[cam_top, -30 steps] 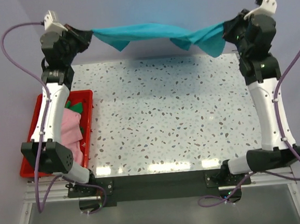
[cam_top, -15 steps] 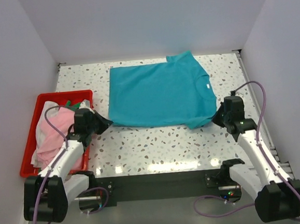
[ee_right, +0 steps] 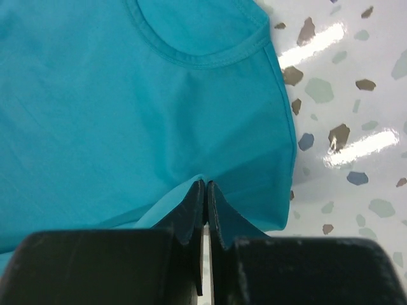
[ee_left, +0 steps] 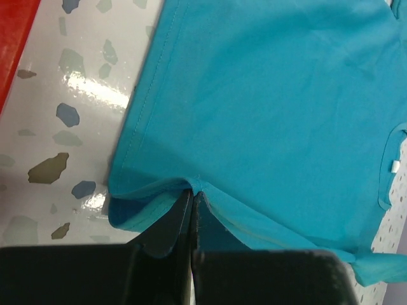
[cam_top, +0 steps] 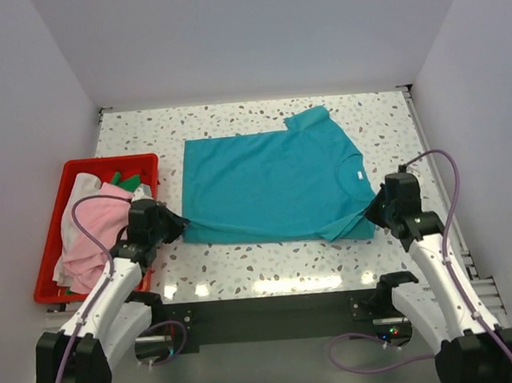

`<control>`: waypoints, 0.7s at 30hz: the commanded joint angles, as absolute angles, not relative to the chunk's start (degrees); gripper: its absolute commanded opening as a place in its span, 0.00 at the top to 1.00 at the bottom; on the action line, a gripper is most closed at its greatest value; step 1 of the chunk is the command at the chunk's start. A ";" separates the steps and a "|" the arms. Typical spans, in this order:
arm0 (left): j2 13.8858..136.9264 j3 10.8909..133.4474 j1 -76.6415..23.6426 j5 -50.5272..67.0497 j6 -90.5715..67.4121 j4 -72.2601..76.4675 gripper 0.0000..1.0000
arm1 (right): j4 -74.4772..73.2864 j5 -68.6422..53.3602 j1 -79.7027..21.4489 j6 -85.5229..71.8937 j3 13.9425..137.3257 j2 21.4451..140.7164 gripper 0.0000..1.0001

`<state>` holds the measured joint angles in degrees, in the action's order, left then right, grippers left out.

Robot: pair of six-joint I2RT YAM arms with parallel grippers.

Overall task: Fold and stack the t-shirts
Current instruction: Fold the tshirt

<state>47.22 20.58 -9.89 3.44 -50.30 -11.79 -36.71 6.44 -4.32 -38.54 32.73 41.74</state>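
A teal t-shirt [cam_top: 269,182] lies spread flat on the speckled table, collar to the right. At its near left corner, my left gripper [cam_top: 180,222] is shut on the hem [ee_left: 194,181]. My right gripper [cam_top: 375,213] pinches the near right edge, below the collar [ee_right: 205,183], and is shut too. In both wrist views the cloth puckers up at the jaw tips. More t-shirts, a light pink one [cam_top: 95,231], a white one [cam_top: 77,192] and a dark green piece [cam_top: 126,179], lie heaped in the red bin.
The red plastic bin [cam_top: 55,291] stands at the table's left side, beside my left arm. White walls close in the table at the back and both sides. Purple cables loop off both arms.
A second ago both arms held the teal shirt stretched in the air at the back. They have since swung down and drawn it toward the near edge, laying it flat.
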 commanded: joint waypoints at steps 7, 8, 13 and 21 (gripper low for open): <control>62.04 33.91 -10.11 0.09 -48.96 -6.77 1.00 | -27.96 7.73 -4.22 -35.25 47.28 61.25 1.00; 64.31 34.71 -10.02 -1.48 -48.96 -6.07 1.00 | -27.25 7.65 -4.22 -35.16 48.33 62.48 1.00; 70.30 38.05 -9.14 -1.93 -48.96 -4.92 1.00 | -24.09 6.86 -4.22 -34.81 50.97 69.86 1.00; 75.76 40.08 -8.26 -2.37 -49.13 -3.43 1.00 | -20.66 6.68 -4.22 -33.49 56.15 78.57 1.00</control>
<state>74.98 37.26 -8.84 -0.84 -49.93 -6.85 -25.02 6.44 -4.32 -34.83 52.12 76.97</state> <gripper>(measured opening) 0.016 0.019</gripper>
